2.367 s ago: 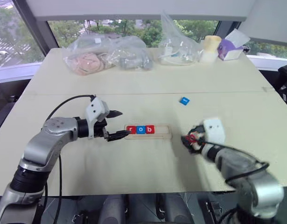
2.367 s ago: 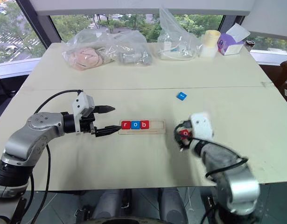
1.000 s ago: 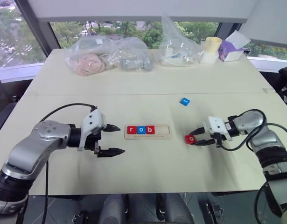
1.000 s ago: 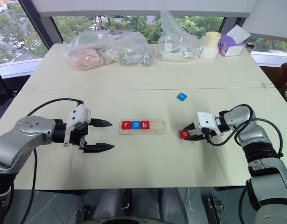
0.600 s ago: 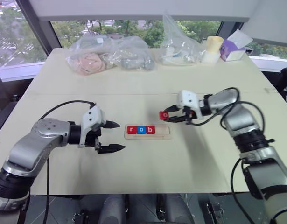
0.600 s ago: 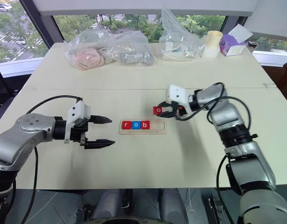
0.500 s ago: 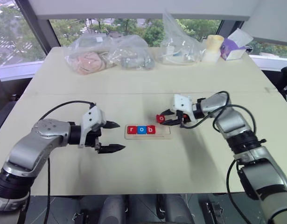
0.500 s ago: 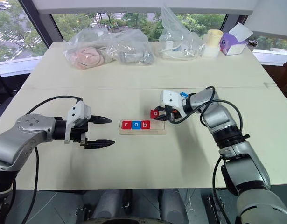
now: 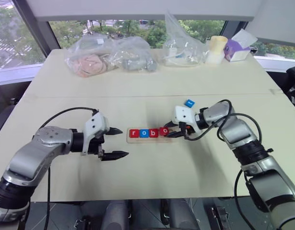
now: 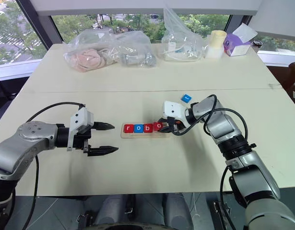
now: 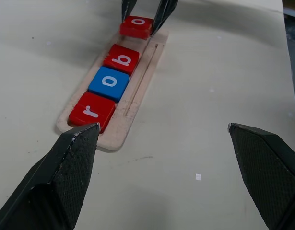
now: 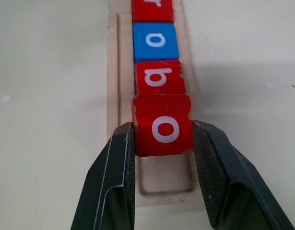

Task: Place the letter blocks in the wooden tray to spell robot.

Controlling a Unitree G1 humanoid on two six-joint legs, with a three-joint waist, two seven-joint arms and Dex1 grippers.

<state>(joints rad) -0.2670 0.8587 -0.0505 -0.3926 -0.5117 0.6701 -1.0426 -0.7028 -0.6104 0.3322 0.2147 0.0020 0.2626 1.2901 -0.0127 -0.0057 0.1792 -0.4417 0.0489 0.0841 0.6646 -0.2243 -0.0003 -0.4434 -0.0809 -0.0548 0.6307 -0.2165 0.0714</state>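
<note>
The wooden tray (image 9: 152, 135) lies near the middle of the tabletop (image 9: 147, 81), w/ red "r" block (image 11: 92, 111), blue "o" block (image 11: 109, 83) and red "b" block (image 11: 121, 59) in a row. Right end effector (image 12: 164, 139) grips the red "o" block (image 12: 163, 125) at the tray's 4th place, just beside "b". Left end effector (image 9: 116, 143) hovers wide open, empty, left of the tray. A blue block (image 9: 189, 103) lies apart, toward the tabletop's far edge.

left end effector (image 9: 114, 142) agape, right end effector (image 12: 162, 143) clamped
</note>
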